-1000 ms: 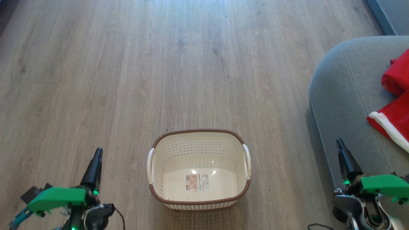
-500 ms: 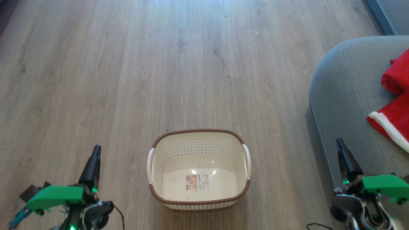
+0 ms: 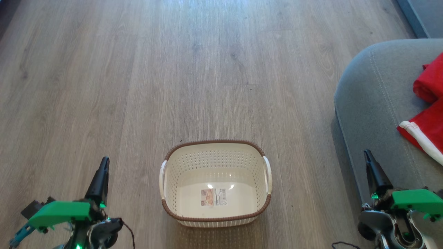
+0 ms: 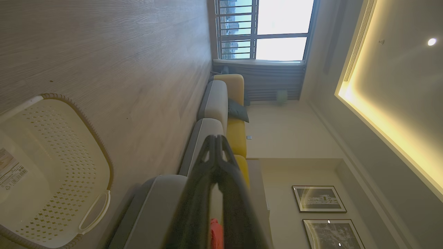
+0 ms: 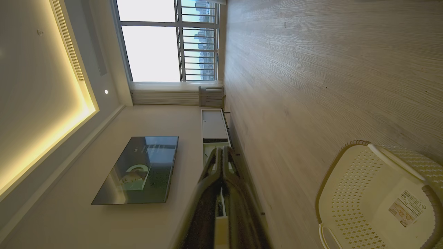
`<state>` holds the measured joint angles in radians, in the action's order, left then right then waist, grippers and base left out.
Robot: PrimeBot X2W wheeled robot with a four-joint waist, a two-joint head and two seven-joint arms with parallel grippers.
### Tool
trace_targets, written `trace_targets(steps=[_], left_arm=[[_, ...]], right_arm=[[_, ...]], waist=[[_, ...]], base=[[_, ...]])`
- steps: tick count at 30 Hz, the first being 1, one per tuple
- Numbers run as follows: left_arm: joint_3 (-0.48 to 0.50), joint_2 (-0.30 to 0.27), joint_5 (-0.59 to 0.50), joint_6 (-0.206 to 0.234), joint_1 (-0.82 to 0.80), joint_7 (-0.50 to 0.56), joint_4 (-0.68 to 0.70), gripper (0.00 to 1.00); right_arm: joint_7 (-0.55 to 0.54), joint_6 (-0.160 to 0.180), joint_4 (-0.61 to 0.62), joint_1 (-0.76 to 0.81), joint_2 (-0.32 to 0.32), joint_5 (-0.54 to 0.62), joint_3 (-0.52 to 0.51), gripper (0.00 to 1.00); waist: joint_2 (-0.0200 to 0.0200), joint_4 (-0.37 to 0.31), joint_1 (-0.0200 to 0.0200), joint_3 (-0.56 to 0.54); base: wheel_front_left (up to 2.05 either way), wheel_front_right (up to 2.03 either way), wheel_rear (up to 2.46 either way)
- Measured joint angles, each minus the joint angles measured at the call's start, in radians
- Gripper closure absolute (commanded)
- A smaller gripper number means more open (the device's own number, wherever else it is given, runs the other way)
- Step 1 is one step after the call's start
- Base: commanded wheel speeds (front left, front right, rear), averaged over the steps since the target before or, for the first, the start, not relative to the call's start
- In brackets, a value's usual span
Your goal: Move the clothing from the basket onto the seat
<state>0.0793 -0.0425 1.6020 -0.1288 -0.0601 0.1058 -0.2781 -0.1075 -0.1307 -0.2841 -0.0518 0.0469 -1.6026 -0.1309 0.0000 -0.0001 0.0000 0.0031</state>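
1. Basket position: the basket (image 3: 214, 162) stands on the wood floor (image 3: 173, 69) at bottom centre of the head view, between the two grippers. Its interior shows the label sticker (image 3: 213, 197) and no fabric.
2. Clothing position: the clothing (image 3: 427, 126) lies on the seat (image 3: 373, 103) at the right edge of the frame, with a bunched red mass above and a flatter piece with white trim below. The frame edge cuts off both pieces.
3. Left gripper (image 3: 105, 160): lower left, fingers pressed together, holding nothing, pointing up the frame.
4. Right gripper (image 3: 367, 153): lower right, fingers closed to a single point, empty. Its tip overlaps the seat's left edge in the picture; whether it touches the seat cannot be told.
5. Governing relation: the clothing lies up and to the right of the right gripper, near it. The trimmed edge runs diagonally toward the lower right. The right arm is nearer; the left gripper is beyond the basket, well apart.
6. Assessment: the transfer is not yet done, since nothing shows in the basket and the clothing is still on the seat.
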Motion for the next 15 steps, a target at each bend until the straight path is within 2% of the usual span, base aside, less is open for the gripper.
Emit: trace_targets(steps=[15], left_arm=[[0.000,0.000,0.000,0.000,0.000,0.000,0.000,1.00]], right_arm=[[0.000,0.000,0.000,0.000,0.000,0.000,0.000,1.00]], waist=[[0.0000,0.000,0.0000,0.000]], base=[[0.00,0.00,0.00]])
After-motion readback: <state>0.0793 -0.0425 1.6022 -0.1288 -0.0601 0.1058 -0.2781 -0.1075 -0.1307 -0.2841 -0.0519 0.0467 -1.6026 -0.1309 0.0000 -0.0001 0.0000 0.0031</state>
